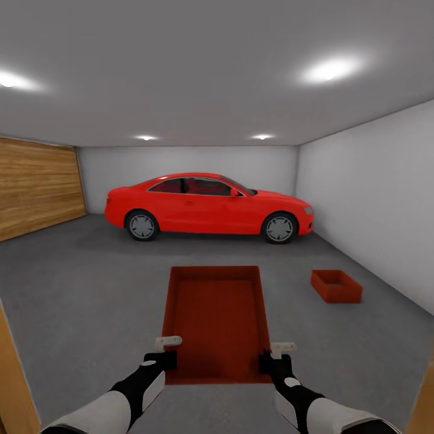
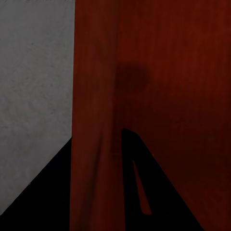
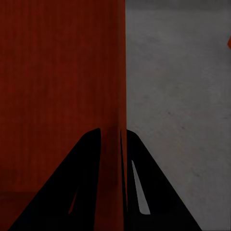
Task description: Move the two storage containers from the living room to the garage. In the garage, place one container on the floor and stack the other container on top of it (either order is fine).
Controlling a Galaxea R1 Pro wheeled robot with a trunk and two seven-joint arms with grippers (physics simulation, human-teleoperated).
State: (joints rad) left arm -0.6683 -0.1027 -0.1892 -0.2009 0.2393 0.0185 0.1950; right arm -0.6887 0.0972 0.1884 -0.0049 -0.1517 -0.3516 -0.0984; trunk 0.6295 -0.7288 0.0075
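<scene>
Head view: one storage container [image 1: 217, 322] is held by its side walls, left gripper [image 1: 161, 351] and right gripper [image 1: 275, 355] each closed on a wall

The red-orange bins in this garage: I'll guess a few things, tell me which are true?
1. Both hands grip one red-orange open-top bin by its side walls. True: left hand, right hand.
2. A second red-orange bin sits on the grey concrete floor near the white right wall. True.
3. The bins are already stacked. False: they are apart.
4. The red car is parked against the wood-slat door. False: it stands before the back wall.
5. The held bin is full. False: it is empty.
</scene>
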